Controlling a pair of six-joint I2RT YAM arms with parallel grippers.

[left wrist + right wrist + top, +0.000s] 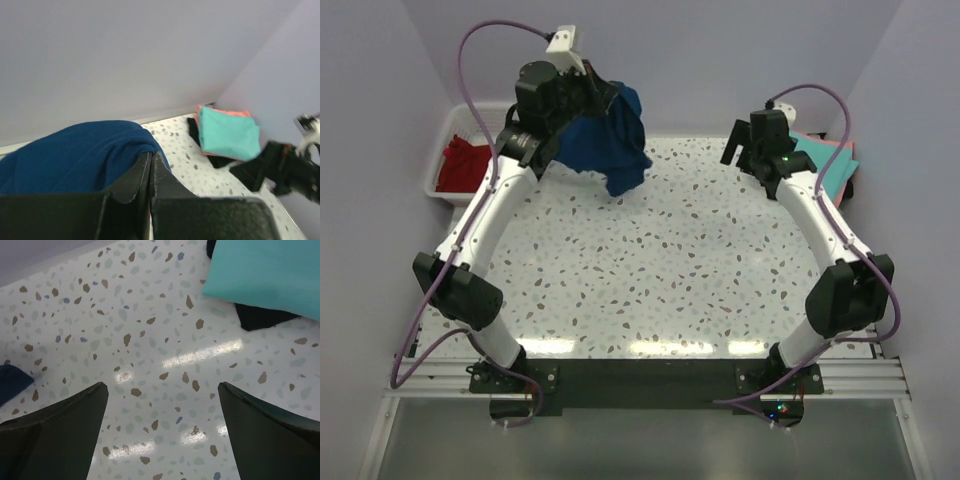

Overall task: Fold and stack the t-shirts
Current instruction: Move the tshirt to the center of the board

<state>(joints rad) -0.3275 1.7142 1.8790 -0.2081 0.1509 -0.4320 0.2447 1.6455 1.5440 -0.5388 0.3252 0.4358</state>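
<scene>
- The left gripper (595,95) is raised over the far-left part of the white speckled terrazzo table (670,260). Its jaws are pressed fully together on a fold of the navy blue soft cloth t-shirt (610,140). In the left wrist view the fingers (151,170) meet with no gap, and the navy cloth (75,155) bulges just beyond them.
- The navy t-shirt hangs bunched, not spread. Its long axis runs downward from the grip, and its lowest corner points toward the table's middle. I cannot tell whether that corner touches the surface.
- The right gripper (742,150) hovers over the far-right part of the table. Its jaws are spread wide and hold nothing, and bare table shows between them in the right wrist view (162,385).
- A teal folded cloth t-shirt (815,155) lies flat at the far-right corner on a salmon-pink folded t-shirt (220,111). A black piece of cloth (260,317) shows under their near edge. The stack is just beyond the right gripper and close to the right wall.
- A red crumpled cloth t-shirt (465,165) sits in the white plastic basket (445,150) at the table's far-left edge, beside the left arm.
- The centre and near half of the table are bare between the two arms, giving wide room there. The back wall is close behind the hanging t-shirt.
</scene>
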